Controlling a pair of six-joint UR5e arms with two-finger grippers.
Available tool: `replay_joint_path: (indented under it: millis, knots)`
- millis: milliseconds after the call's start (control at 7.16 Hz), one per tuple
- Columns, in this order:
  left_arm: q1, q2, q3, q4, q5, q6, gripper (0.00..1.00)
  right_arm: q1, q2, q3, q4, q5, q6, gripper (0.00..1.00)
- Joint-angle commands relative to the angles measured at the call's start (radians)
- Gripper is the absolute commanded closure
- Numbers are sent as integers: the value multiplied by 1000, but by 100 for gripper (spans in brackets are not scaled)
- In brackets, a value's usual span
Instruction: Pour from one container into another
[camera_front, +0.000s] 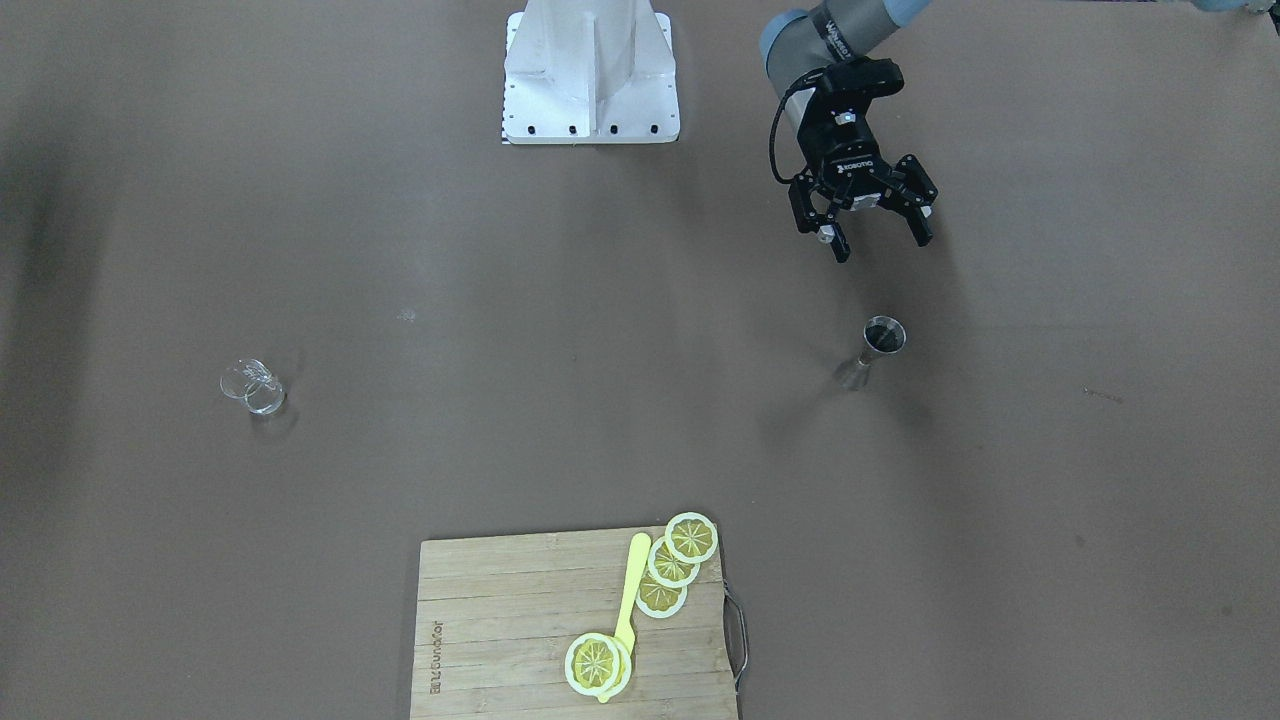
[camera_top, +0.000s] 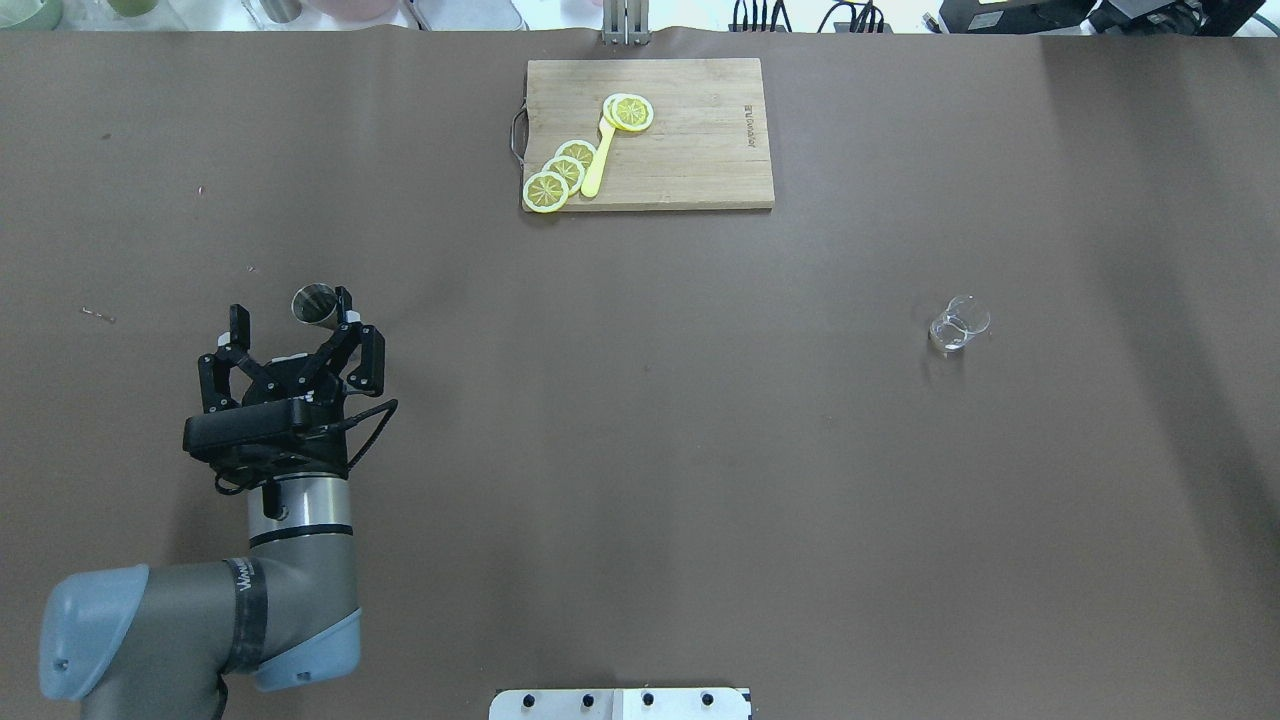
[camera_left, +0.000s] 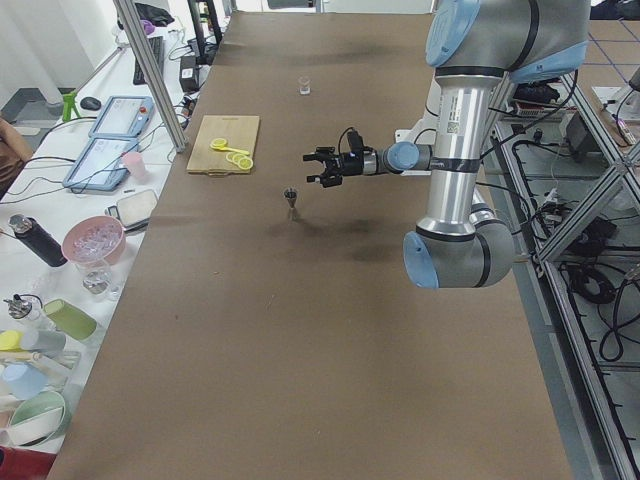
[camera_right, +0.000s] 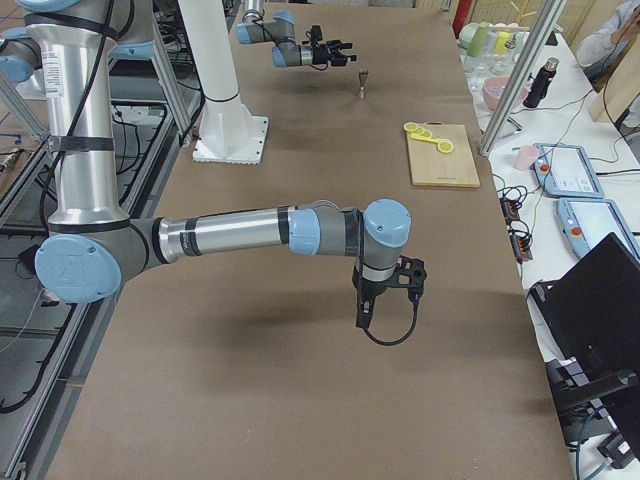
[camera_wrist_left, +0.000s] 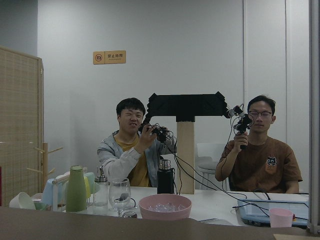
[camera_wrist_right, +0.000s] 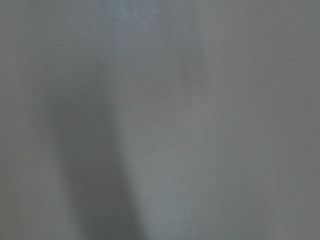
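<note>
left jaws wide open, empty, near metal jigger (camera_front: 884, 338), glass cup (camera_front: 252, 387) apart, right jaws open, empty

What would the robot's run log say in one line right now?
stage: pre-grasp | left end effector: open, near jigger, not touching | jigger: upright | glass: apart, untouched | right end effector: open, empty

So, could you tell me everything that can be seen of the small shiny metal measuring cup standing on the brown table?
The small shiny metal measuring cup has an hourglass shape: two cones joined at a narrow waist. It stands upright on the brown table, its round open mouth facing up. The inside looks dark, and I cannot tell whether it holds anything. It throws a faint shadow. Only the table touches it. The left gripper, open, hovers on the robot's side of it, apart from it.
</note>
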Motion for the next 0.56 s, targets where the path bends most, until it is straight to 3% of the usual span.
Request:
replay_joint_path:
  millis: [0,419]
  knots:
    - [-13,-71,-11,-8,-35,204,1,0,-2,-1,0,-1,-1,0]
    - [-31,-94,-3,-43,-44,296,1,3,0,1,0,1,1,0]
